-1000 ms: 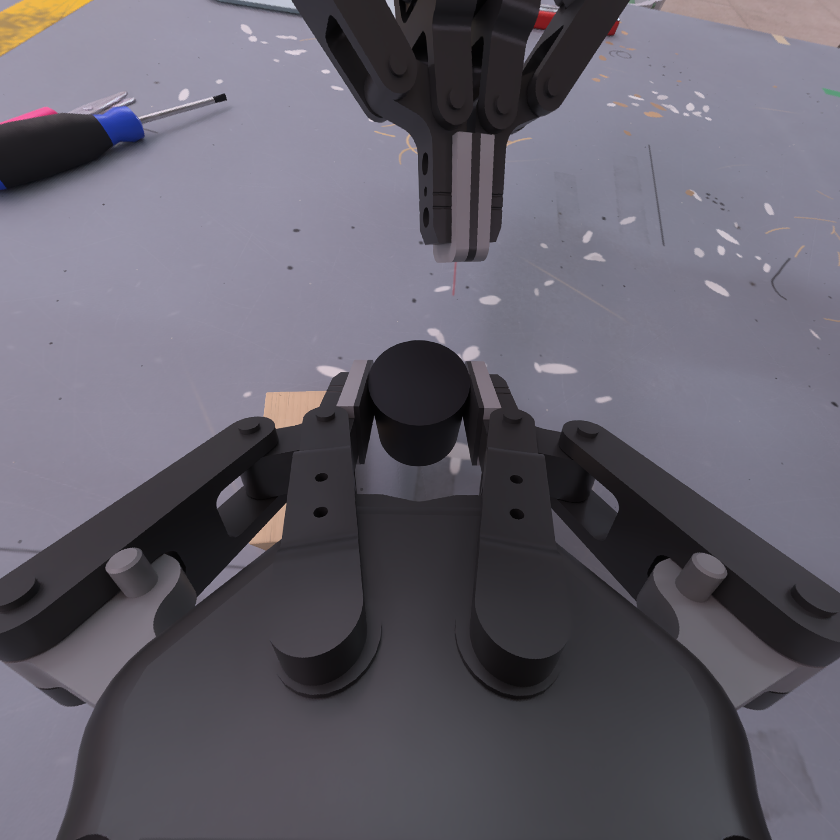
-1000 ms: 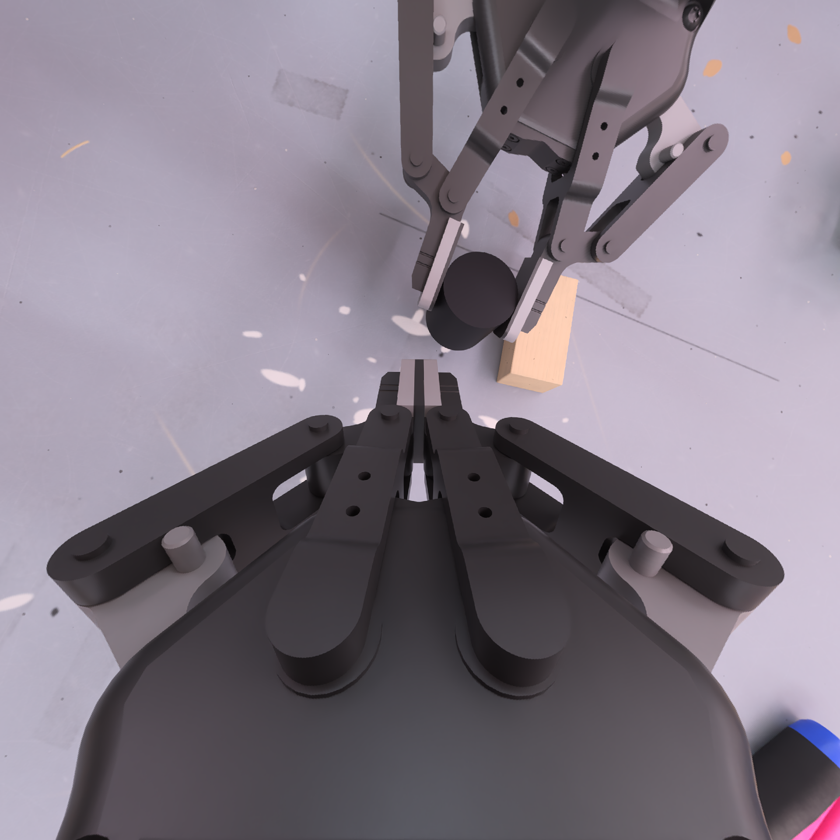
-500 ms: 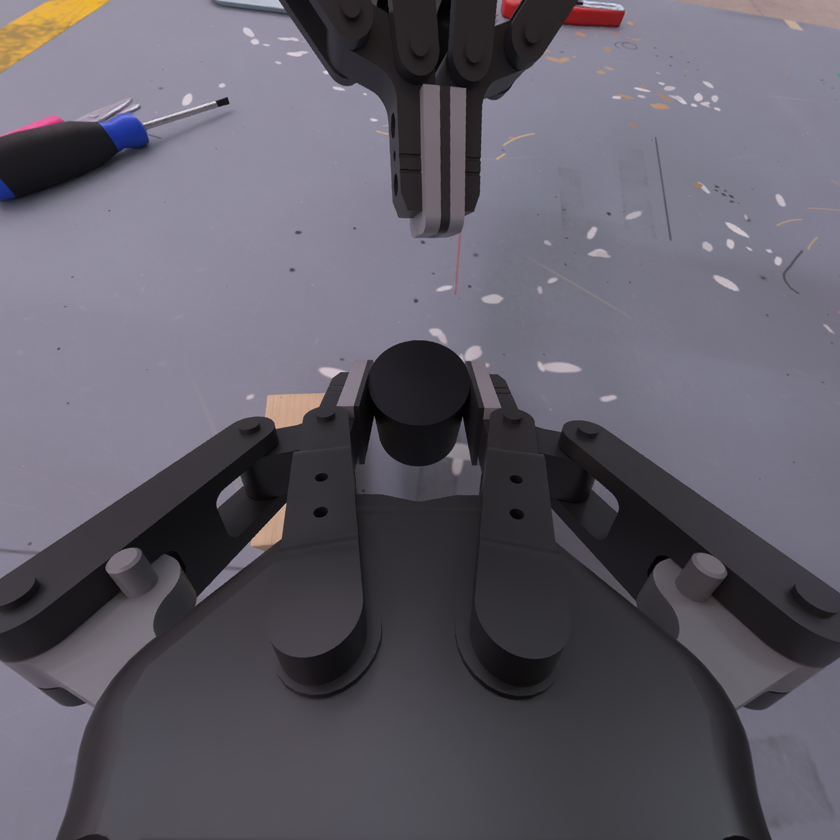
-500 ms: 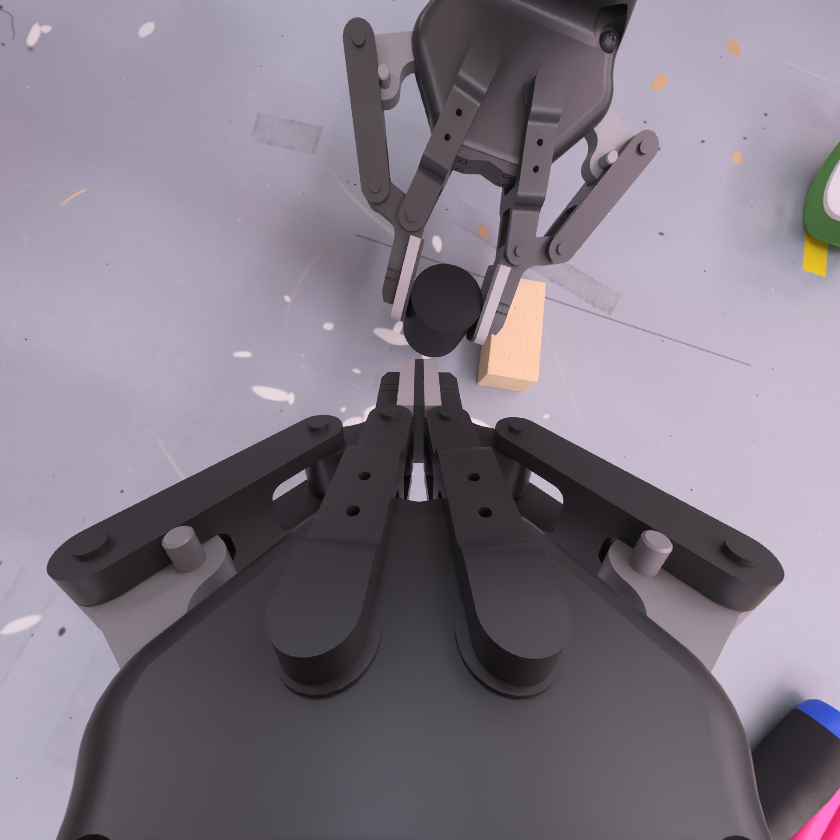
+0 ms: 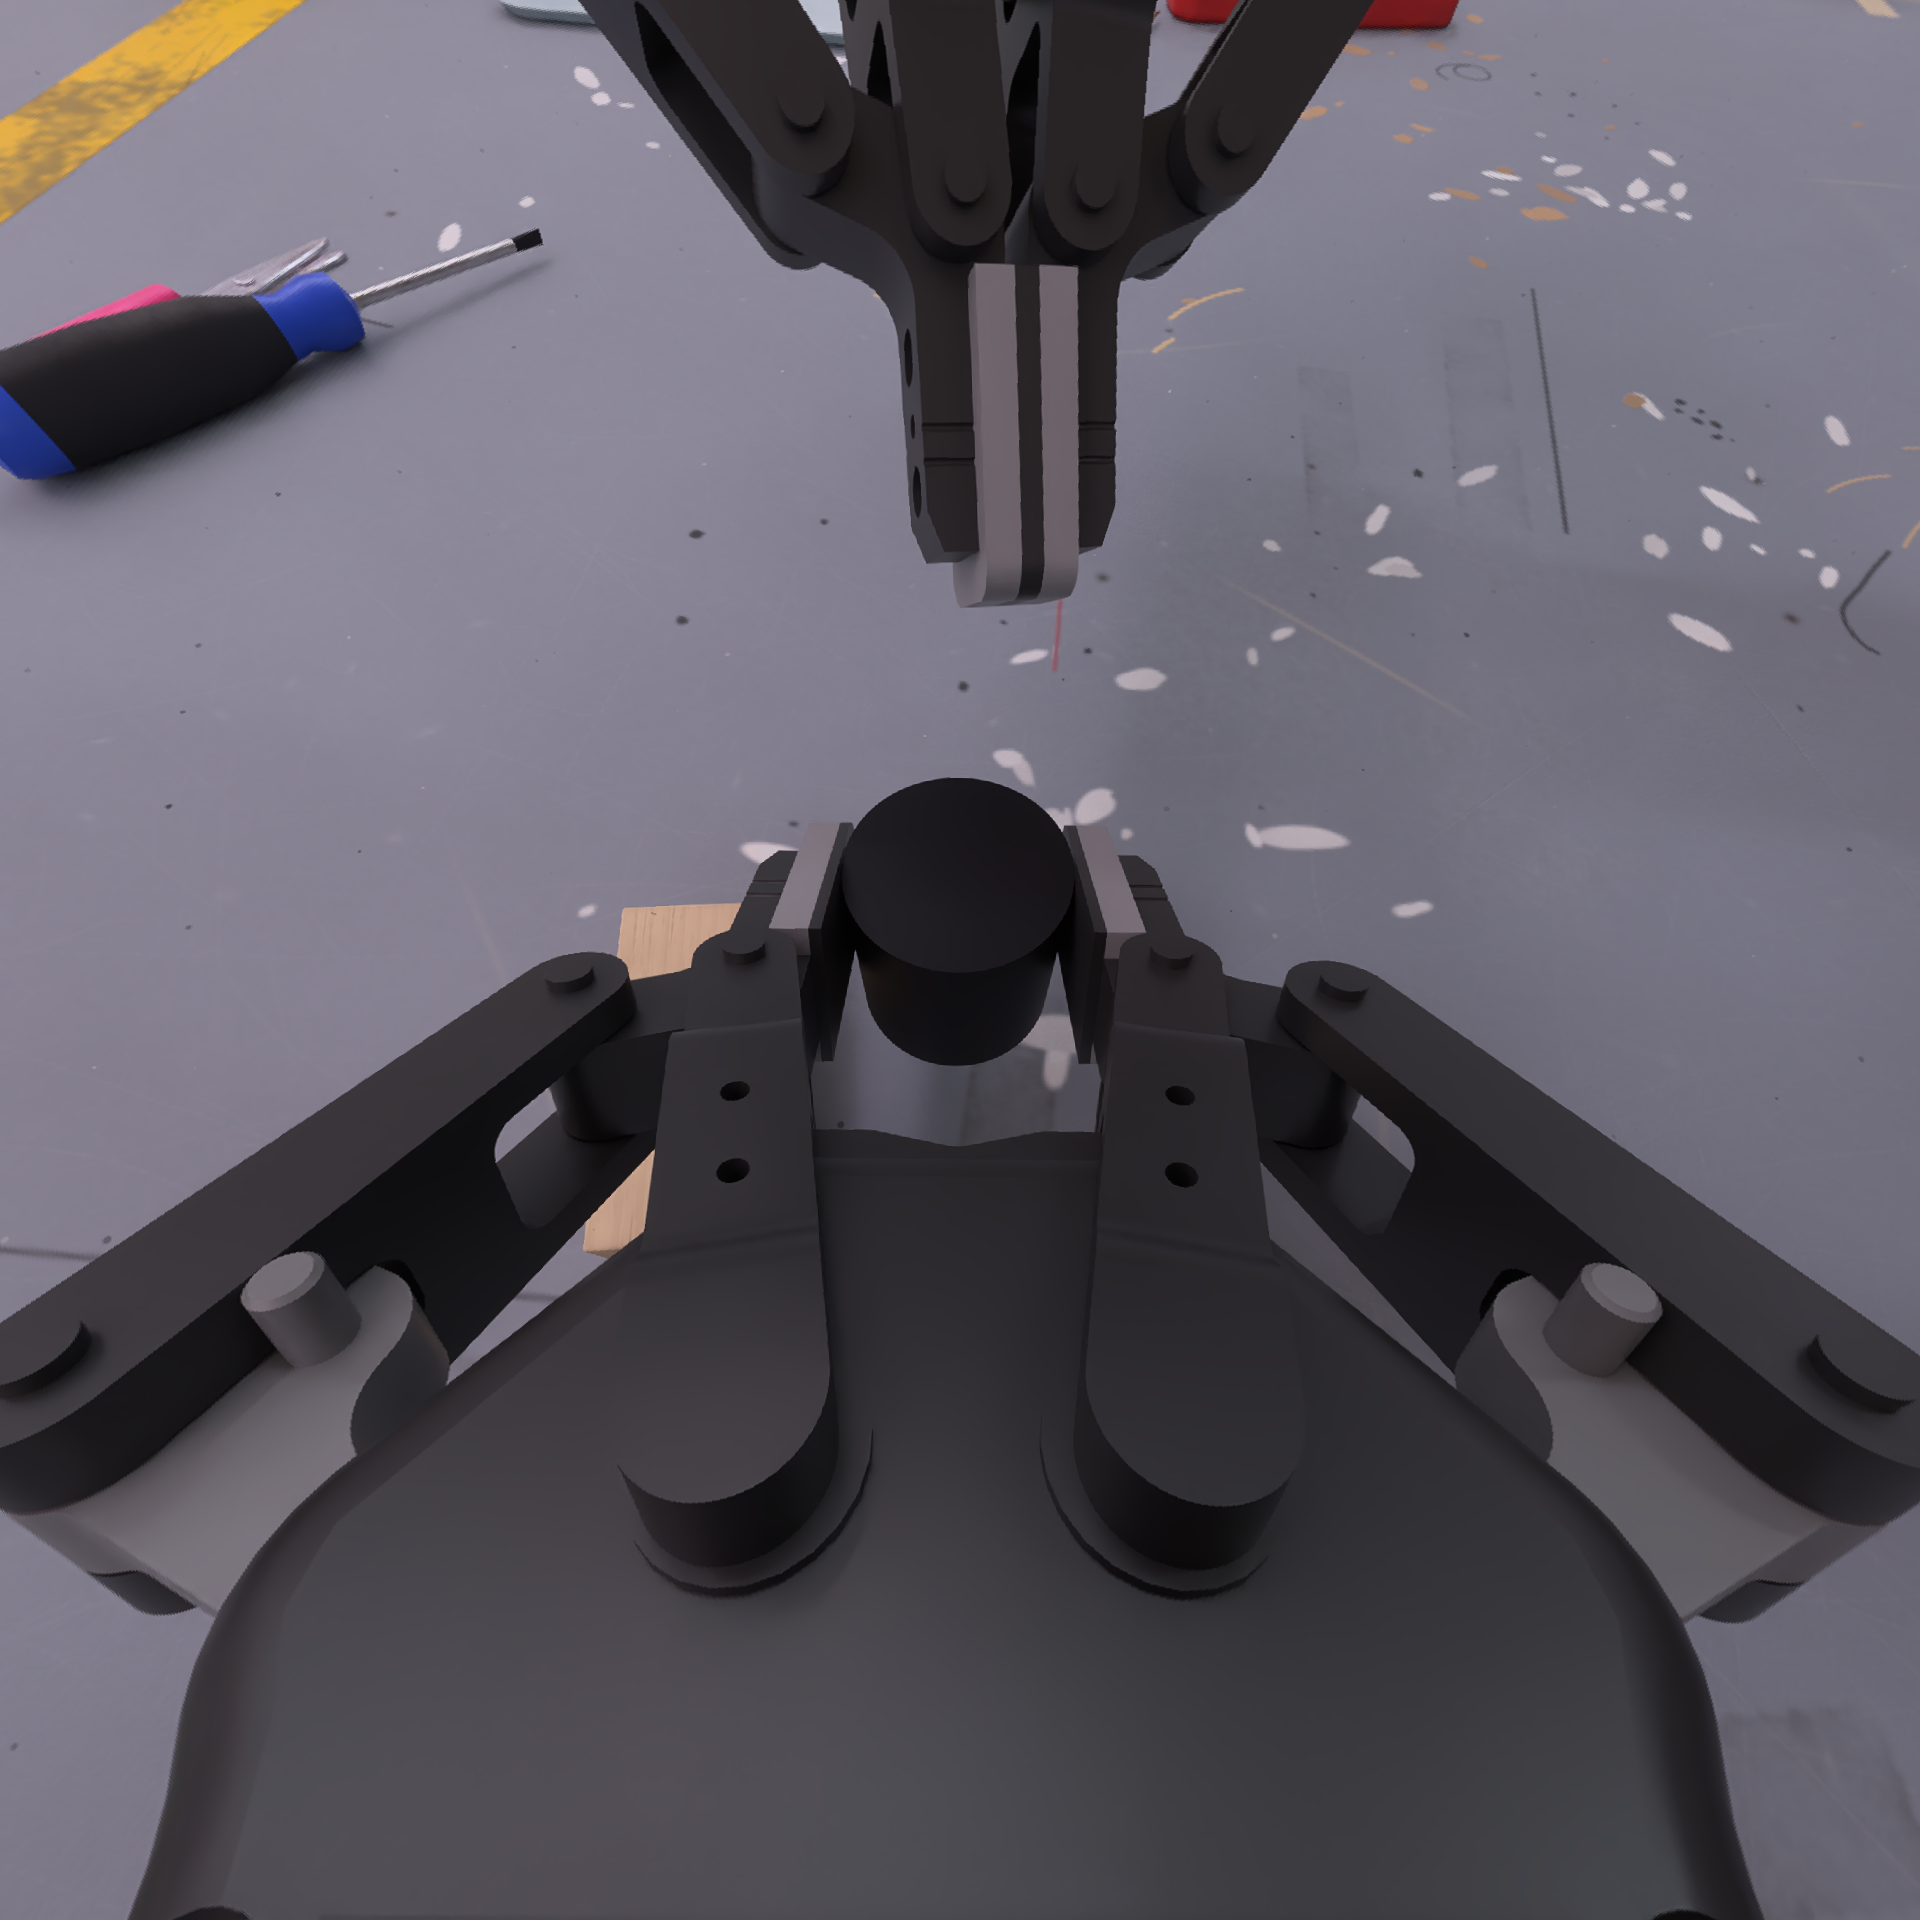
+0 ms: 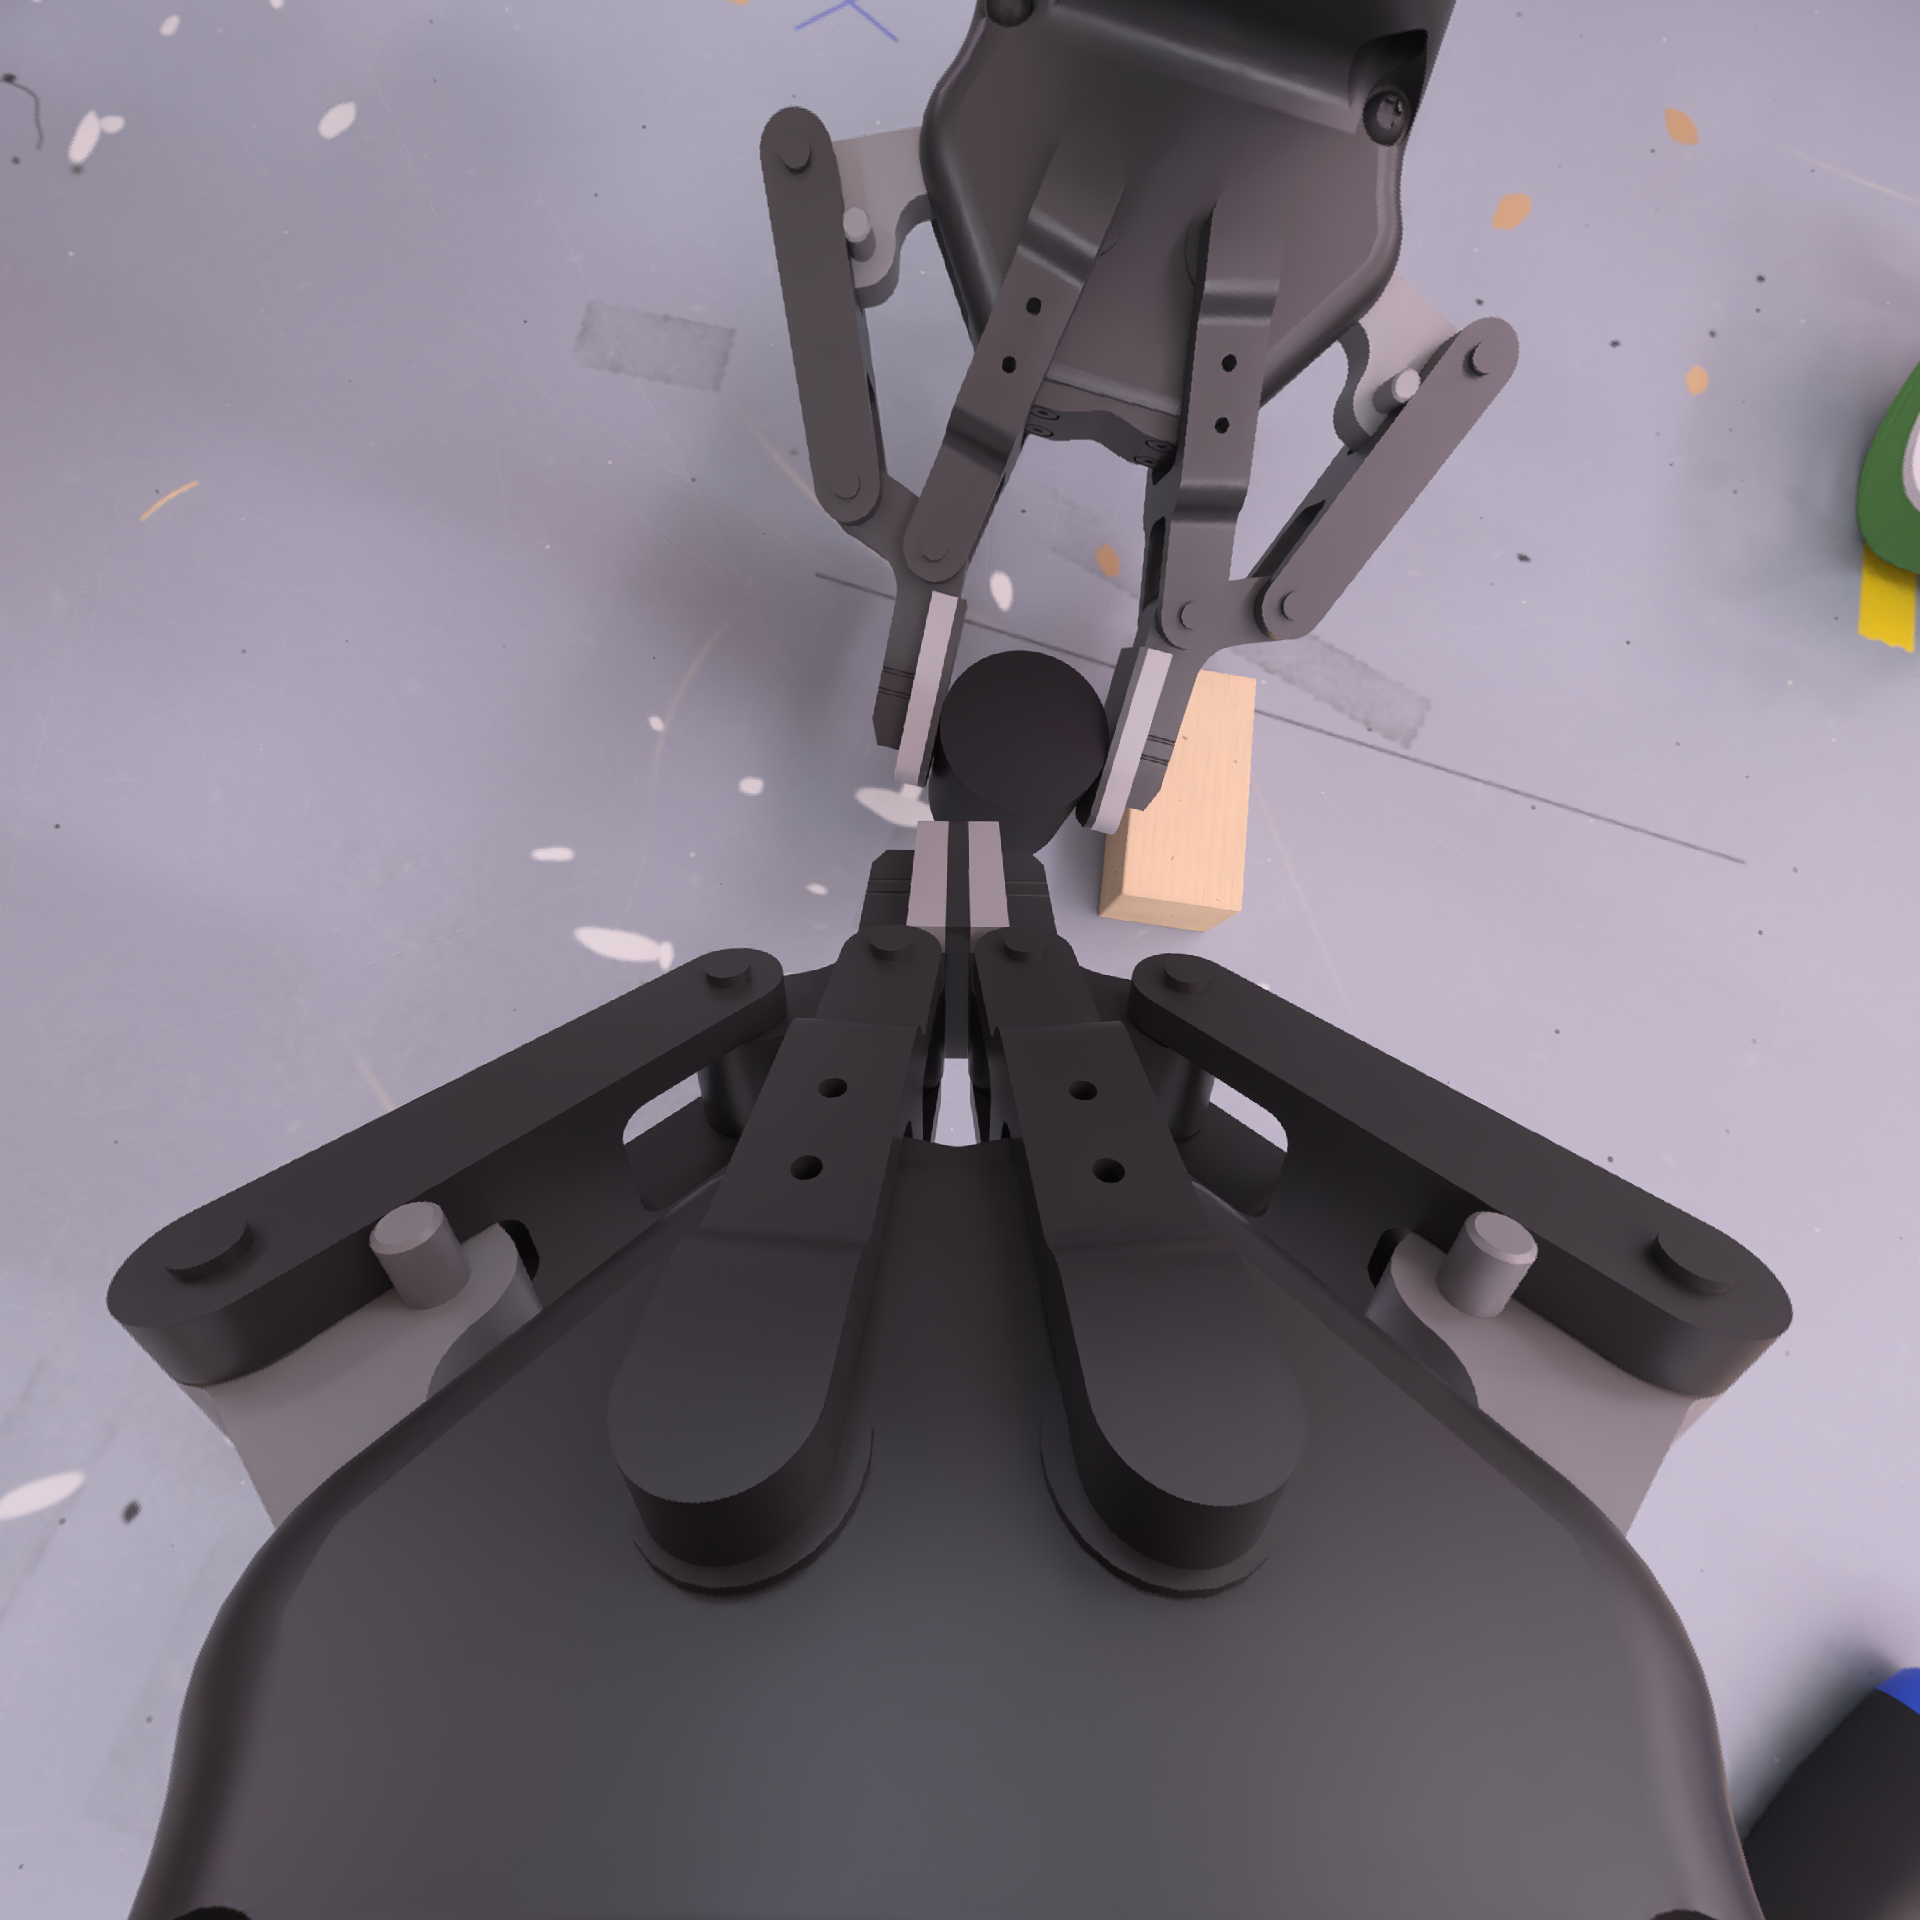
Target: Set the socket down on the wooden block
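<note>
My left gripper [image 5: 956, 894] is shut on the socket [image 5: 956, 914], a short black cylinder, and holds it above the grey table. The wooden block [image 5: 665, 935] lies just left of and below this gripper, mostly hidden by its links. In the right wrist view the socket [image 6: 1023, 732] sits between the left gripper's pads [image 6: 1023, 738], with the wooden block [image 6: 1184, 821] on the table beside it to the right. My right gripper [image 6: 956, 873] is shut and empty, facing the left gripper; it also shows in the left wrist view [image 5: 1023, 561].
A screwdriver [image 5: 177, 364] with a black and blue handle lies at the far left beside pink-handled pliers [image 5: 156, 301]. A red object [image 5: 1309, 10] lies at the far edge. A green object [image 6: 1891, 478] lies at the right edge. A yellow stripe [image 5: 114, 94] crosses the corner.
The right gripper has shifted slightly sideways, staying shut. The left gripper still holds the socket in the same place beside the block.
</note>
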Robot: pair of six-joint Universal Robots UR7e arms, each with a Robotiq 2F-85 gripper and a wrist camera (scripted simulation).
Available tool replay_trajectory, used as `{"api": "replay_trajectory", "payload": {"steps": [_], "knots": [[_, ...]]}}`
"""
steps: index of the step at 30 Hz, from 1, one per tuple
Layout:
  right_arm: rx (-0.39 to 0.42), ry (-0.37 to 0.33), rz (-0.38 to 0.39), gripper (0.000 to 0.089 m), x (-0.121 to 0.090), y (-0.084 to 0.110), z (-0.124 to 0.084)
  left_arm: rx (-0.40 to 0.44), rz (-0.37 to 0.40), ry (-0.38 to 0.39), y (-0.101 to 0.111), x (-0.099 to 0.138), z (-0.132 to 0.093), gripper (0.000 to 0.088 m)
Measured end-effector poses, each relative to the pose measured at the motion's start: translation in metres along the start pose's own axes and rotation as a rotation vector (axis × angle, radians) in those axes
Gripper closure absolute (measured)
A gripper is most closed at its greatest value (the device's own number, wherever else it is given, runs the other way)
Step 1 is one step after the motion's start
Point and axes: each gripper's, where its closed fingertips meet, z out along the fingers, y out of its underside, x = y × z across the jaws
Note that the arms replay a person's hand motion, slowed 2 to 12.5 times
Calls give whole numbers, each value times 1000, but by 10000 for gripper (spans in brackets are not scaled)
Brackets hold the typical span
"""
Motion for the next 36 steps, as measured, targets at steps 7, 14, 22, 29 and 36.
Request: {"api": "replay_trajectory", "payload": {"steps": [7, 14, 22, 29, 36], "knots": [[-18, -10, 11, 893, -1, 1, 3, -6, 7, -12, 0, 0, 0, 532], [-38, -14, 16, 893, -2, 2, 4, -12, 10, -23, 0, -1, 0, 532], [-57, -6, 29, 893, -2, 2, 5, -23, 13, -34, 0, 0, 1, 532], [-69, -1, 55, 893, -3, 0, 6, -34, 28, -49, 0, 0, 1, 532], [-86, 7, 69, 893, -3, 0, 6, -41, 31, -58, 0, 0, 1, 532]]}}
